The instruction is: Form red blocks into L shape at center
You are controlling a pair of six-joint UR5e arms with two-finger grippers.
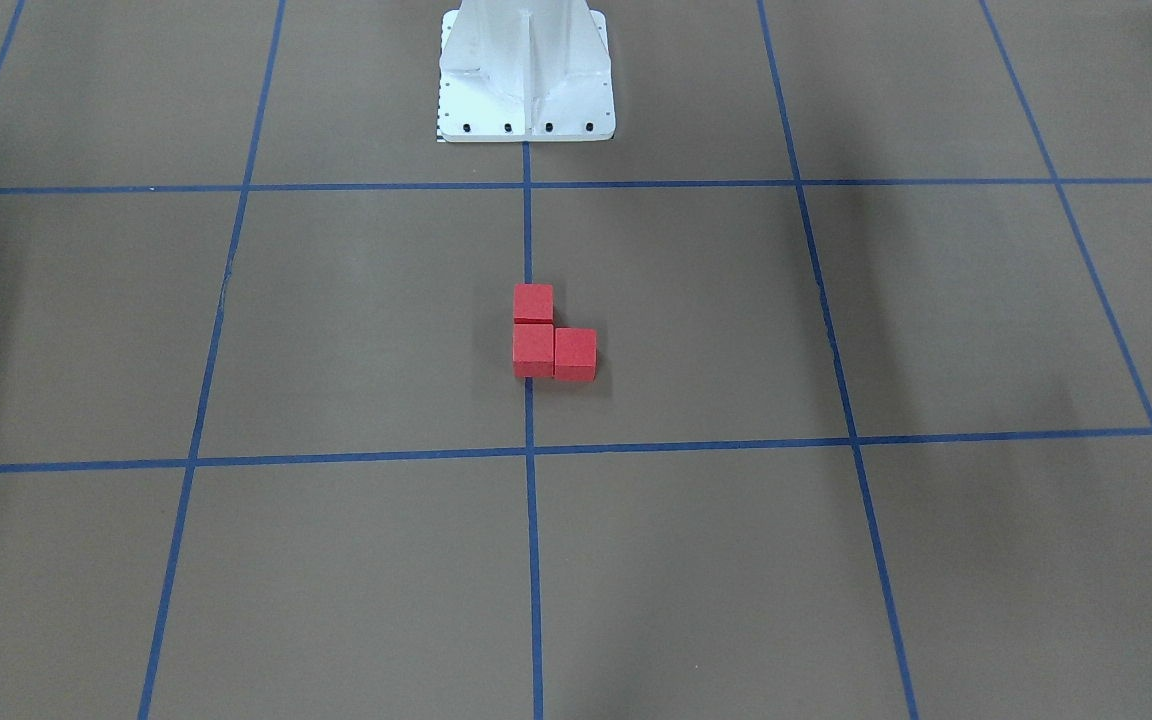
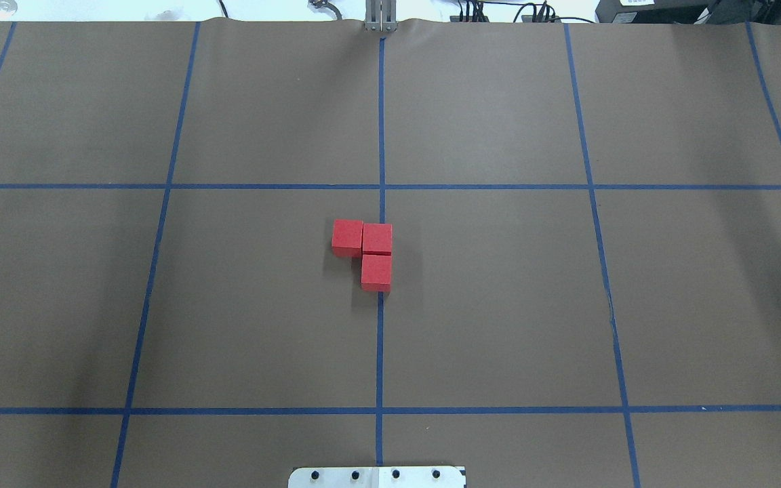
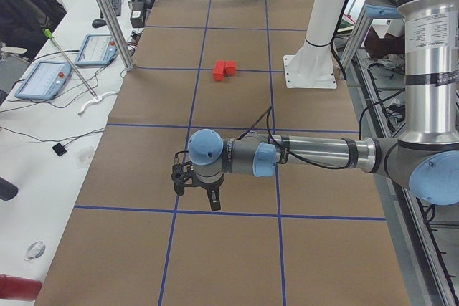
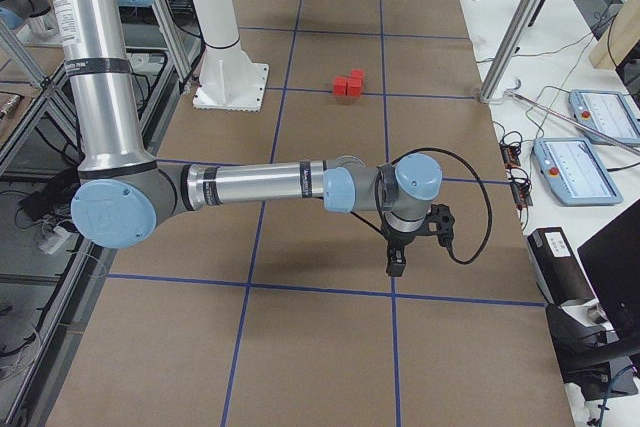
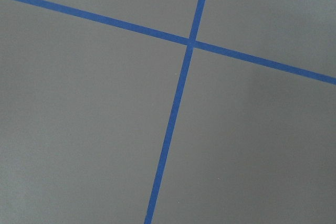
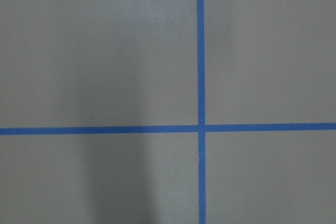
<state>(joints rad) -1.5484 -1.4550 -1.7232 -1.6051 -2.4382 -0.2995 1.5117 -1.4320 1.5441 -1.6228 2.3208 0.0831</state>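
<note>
Three red blocks touch each other in an L on the brown centre patch point(image 2: 381, 203) by the middle blue tape line. In the overhead view one block point(image 2: 348, 237) sits left of the corner block point(image 2: 377, 238), and the third point(image 2: 376, 272) sits nearer the base. They also show in the front view point(image 1: 533, 348) and small in the left side view point(image 3: 224, 69) and the right side view point(image 4: 349, 84). My left gripper point(image 3: 197, 193) hangs over the grid far from the blocks. My right gripper point(image 4: 398, 262) does too. I cannot tell whether either is open or shut.
The white metal base point(image 1: 526, 90) stands behind the blocks. Side tables hold tablets point(image 3: 43, 80) point(image 4: 582, 162), cables and aluminium posts point(image 3: 107, 12). A person point(image 3: 21, 1) sits at the left end. Both wrist views show only brown surface and blue tape.
</note>
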